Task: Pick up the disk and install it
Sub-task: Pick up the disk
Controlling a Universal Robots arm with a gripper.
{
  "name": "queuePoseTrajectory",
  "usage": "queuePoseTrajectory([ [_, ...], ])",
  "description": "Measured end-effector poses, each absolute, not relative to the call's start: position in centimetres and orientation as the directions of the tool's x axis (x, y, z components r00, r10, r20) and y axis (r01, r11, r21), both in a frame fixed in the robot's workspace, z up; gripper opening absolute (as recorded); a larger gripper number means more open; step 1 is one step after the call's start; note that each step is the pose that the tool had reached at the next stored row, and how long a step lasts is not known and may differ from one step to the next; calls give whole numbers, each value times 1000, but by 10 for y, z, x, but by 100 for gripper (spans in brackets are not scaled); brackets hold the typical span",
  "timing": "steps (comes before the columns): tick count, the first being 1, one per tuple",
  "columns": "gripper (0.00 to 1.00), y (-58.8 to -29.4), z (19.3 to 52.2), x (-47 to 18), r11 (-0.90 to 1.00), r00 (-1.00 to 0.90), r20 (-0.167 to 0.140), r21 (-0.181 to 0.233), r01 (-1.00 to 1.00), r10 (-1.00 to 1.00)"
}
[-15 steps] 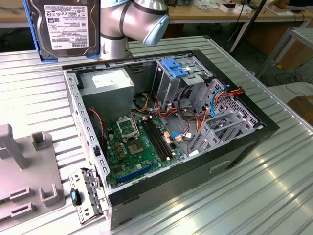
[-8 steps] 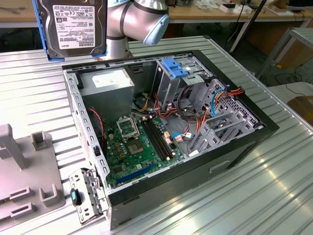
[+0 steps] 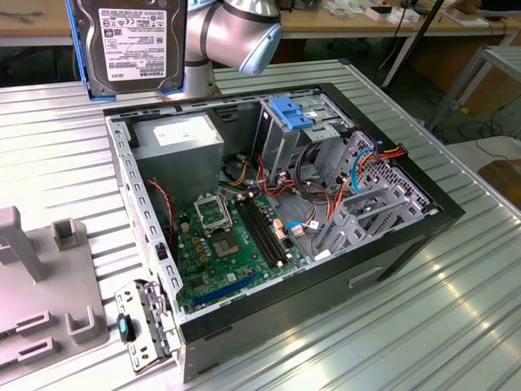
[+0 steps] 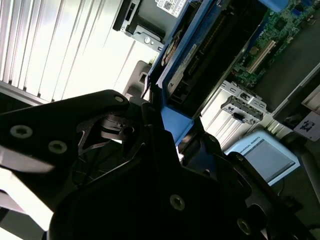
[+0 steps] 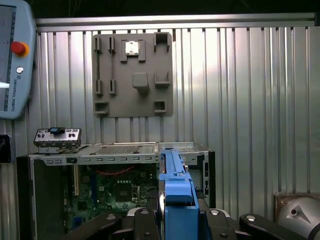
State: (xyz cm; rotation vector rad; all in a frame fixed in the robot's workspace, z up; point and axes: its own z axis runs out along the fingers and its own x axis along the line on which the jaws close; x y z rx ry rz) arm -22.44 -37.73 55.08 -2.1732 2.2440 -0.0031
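While it hangs upright over the far edge of the open computer case, toward the exterior view's left, the disk is pinched by the gripper at its blue rail. It is probably stiff, fairly heavy and sensitive to knocks. The plastic rail edges seem the safest hold, sparing the metal faces.

1. The flat rectangular metal disk has a dark face, a white printed label and a bright blue plastic rail.
2. The metal end effector is black.
3. The open box-shaped computer case is black outside and silver inside. In the case are a green circuit board and a blue plastic latch.
4. The ribbed metal counter is striped silver.
5. Beside the case, the moulded plastic tray is plain grey.
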Motion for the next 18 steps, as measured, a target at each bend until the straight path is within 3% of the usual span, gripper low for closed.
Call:
queuePoseTrajectory([
  [18, 37, -377, 551, -194, 32, -32, -11, -14, -999, -999],
])
